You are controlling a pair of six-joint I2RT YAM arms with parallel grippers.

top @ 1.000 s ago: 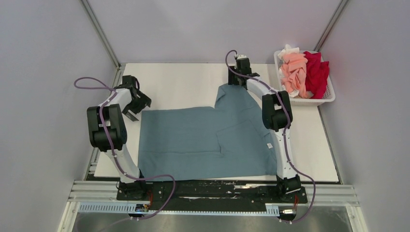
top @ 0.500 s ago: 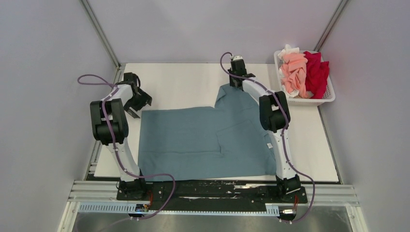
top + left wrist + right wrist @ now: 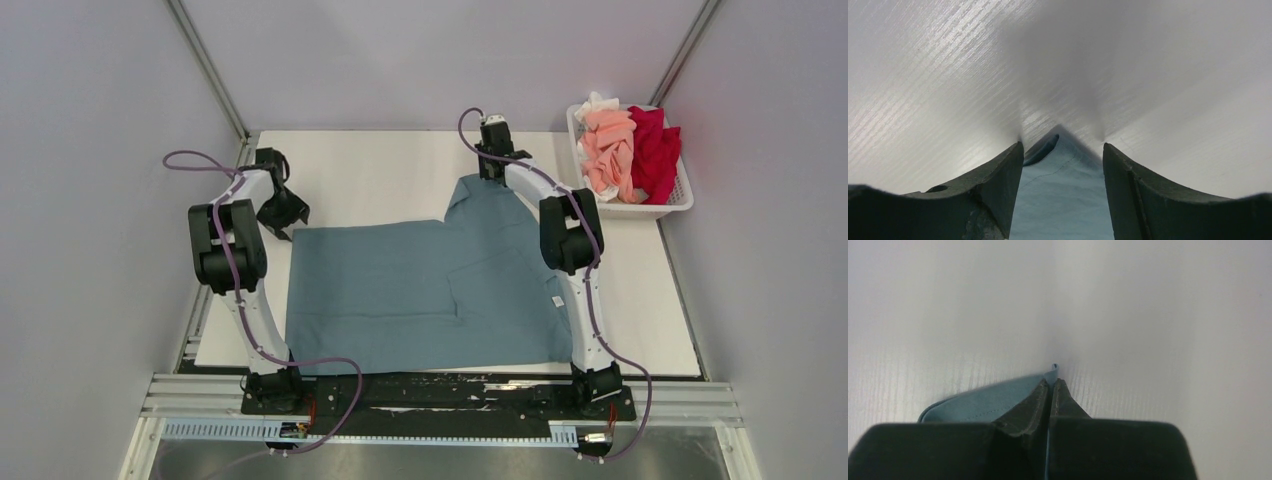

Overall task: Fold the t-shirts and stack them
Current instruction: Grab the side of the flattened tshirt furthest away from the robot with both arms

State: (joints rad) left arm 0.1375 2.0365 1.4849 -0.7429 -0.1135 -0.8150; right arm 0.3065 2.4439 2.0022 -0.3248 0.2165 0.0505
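A dusty blue-grey t-shirt lies spread flat on the white table. My left gripper is down at its far left corner. In the left wrist view the jaws stand apart on the table, and that corner of the t-shirt lies between the fingers. My right gripper is at the shirt's far right tip. In the right wrist view the gripper is shut on the edge of the blue-grey cloth. More t-shirts, salmon pink, crimson red and white, are heaped in the basket.
The white slatted basket stands at the far right of the table. Bare white table shows behind the shirt and to its right. Grey walls and metal frame posts close in the sides and back.
The left gripper has come down onto the shirt's far left corner and its jaws have narrowed. The right gripper has closed on the shirt's far right tip.
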